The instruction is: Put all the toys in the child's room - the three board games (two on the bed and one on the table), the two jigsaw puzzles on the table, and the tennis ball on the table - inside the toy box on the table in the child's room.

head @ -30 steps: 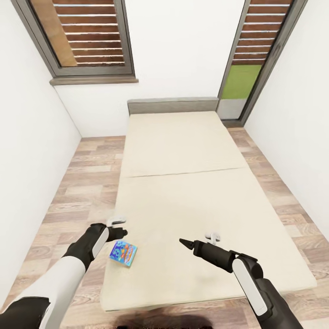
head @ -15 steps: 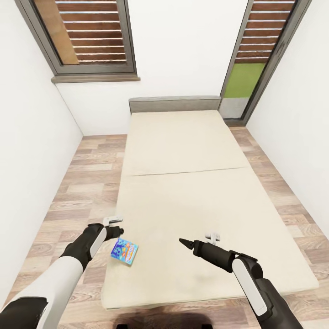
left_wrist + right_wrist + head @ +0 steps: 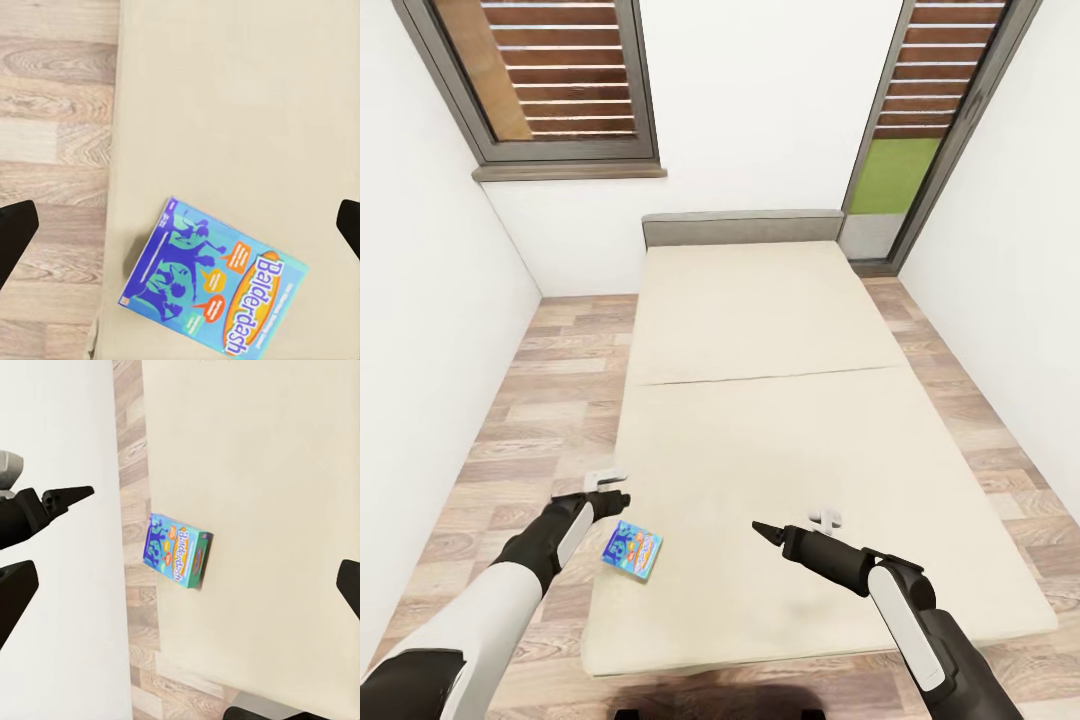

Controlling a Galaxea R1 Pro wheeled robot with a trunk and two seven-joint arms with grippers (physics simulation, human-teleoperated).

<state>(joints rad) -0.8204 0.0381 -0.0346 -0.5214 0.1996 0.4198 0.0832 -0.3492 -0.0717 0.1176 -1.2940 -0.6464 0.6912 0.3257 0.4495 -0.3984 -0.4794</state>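
Head camera high, facing down bed (image 3: 760, 400) lengthwise — both wrist cameras look down closer, sharing blue board game (image 3: 214, 289).

A bedroom in a home: a wide beige bed (image 3: 780, 420) with a grey headboard (image 3: 742, 228) at 12 o'clock, wood plank floor (image 3: 550, 400), white walls, and dark-framed slatted windows (image 3: 550, 80) at 11 and 1 o'clock.
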